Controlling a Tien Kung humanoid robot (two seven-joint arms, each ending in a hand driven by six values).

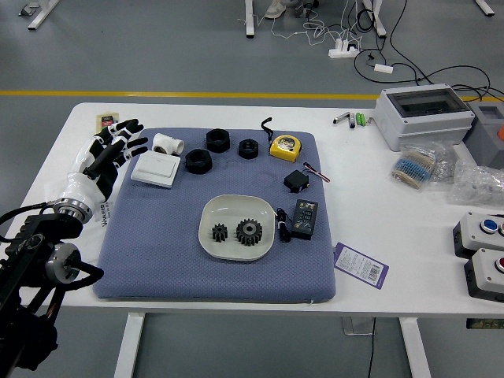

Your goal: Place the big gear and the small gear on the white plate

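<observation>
The left arm [59, 264] rises from the lower left corner, elbow bent, up to the left hand [108, 153] at upper left, its fingers [130, 138] spread and holding nothing.

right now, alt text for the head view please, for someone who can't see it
A small black gear and a bigger one lie side by side on a white plate on a blue mat. The robot's left hand, open, hovers at the mat's left; a yellow tape measure sits beyond the plate.
</observation>
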